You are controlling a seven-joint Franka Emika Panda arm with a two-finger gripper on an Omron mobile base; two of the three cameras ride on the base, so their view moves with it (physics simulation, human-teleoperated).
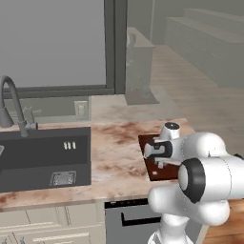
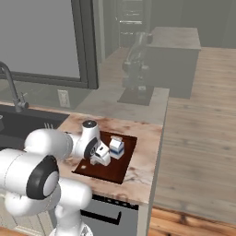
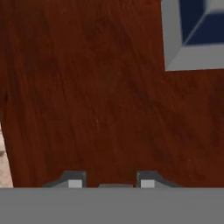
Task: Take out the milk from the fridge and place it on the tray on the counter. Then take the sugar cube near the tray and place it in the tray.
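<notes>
The milk (image 2: pixel 116 147), a small white carton with a blue band, stands upright on the dark reddish-brown tray (image 2: pixel 99 173) near the counter's (image 2: pixel 147 138) right end. My gripper (image 2: pixel 102 159) hangs low over the tray just left of the carton, pointing down. In the hand view the fingertips (image 3: pixel 74 180) stand apart over bare tray wood (image 3: pixel 96 100), so the gripper (image 3: pixel 111 181) is open, and the milk (image 3: pixel 197 35) sits at the upper right. A thin pale sliver lies between the tips; I cannot tell whether it is the sugar cube. My arm covers part of the tray (image 1: pixel 147 143). The fridge is out of view.
A black sink basin (image 1: pixel 43 157) with a curved faucet (image 1: pixel 12 102) lies to the left on the counter (image 1: pixel 114 162). The counter ends just right of the tray, with wooden floor beyond. A grey dishwasher front (image 1: pixel 128 219) sits below.
</notes>
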